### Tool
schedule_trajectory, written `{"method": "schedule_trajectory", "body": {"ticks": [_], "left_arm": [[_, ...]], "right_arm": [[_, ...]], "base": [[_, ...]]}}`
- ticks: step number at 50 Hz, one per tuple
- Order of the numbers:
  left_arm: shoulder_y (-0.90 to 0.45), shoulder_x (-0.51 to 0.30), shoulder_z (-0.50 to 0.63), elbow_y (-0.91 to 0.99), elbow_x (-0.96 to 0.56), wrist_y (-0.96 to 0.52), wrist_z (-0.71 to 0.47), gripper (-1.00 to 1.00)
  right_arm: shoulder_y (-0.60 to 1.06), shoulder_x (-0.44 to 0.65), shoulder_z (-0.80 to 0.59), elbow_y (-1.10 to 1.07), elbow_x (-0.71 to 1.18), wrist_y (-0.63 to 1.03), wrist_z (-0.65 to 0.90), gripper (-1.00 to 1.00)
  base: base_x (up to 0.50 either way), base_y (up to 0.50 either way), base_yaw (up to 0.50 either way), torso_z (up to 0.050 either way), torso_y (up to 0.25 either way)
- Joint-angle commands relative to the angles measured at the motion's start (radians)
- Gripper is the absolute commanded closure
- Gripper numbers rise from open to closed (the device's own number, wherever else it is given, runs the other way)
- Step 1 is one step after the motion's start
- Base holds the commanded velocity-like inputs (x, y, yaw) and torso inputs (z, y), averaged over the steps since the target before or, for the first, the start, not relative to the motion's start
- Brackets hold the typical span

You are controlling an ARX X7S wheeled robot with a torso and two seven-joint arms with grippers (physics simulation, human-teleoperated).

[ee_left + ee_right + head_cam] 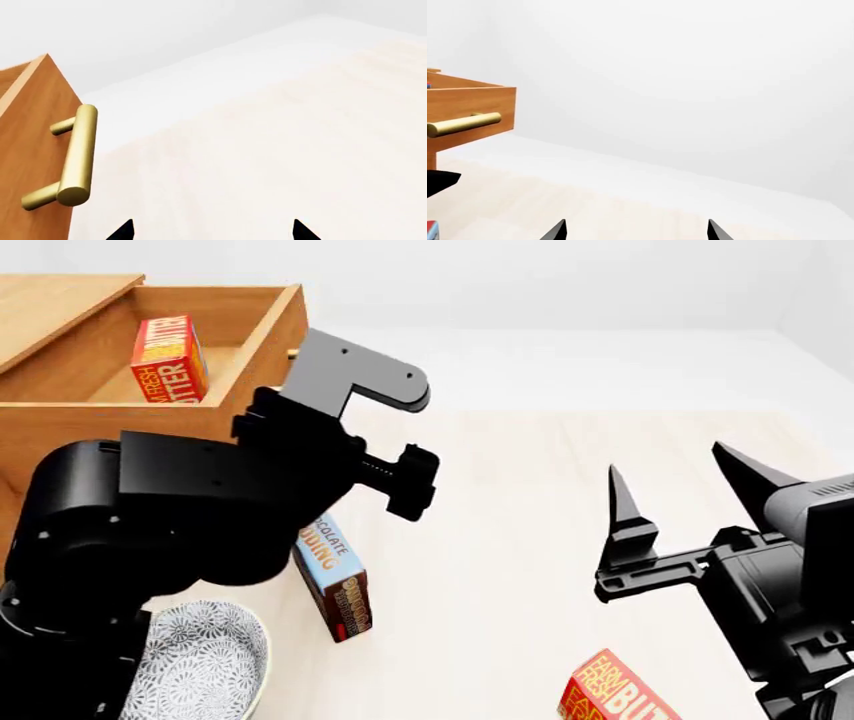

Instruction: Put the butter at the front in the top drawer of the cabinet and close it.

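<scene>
1. Head view: the butter [168,358] stands inside the pulled-out top drawer [254,315], behind the left arm.
2. Left gripper [210,231] is spread open, empty, just beside the brass handle [75,157].
3. Right gripper [694,495] is wide open, holding nothing, well apart from the drawer.

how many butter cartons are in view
2: one butter carton stands inside the open top drawer; the other carton lies on the table by the right claw. Others may be hidden.
</scene>
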Motion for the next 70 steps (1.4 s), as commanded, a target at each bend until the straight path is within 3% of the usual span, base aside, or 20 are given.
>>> {"method": "schedule_trajectory", "body": {"ticks": [1,47,70], "left_arm": [[0.001,-0.01,-0.001,-0.026,0.013,0.021,-0.009,-1.0],[-0.025,-0.065,0.036,-0.206,0.183,0.147,0.005,-1.0],[-0.054,-0.156,-0.02,-0.279,0.202,0.16,-0.021,-1.0]], "right_arm": [[-0.01,0.001,0.0,0.002,-0.006,-0.01,-0.004,-1.0],[0.007,-0.018,0.006,-0.005,-0.005,0.019,-0.021,-1.0],[0.016,-0.025,0.01,-0.005,-0.001,0.036,-0.023,-1.0]], "base": [[0.0,0.0,0.0,0.0,0.0],[0.0,0.0,0.0,0.0,0.0],[0.0,0.0,0.0,0.0,0.0]]}}
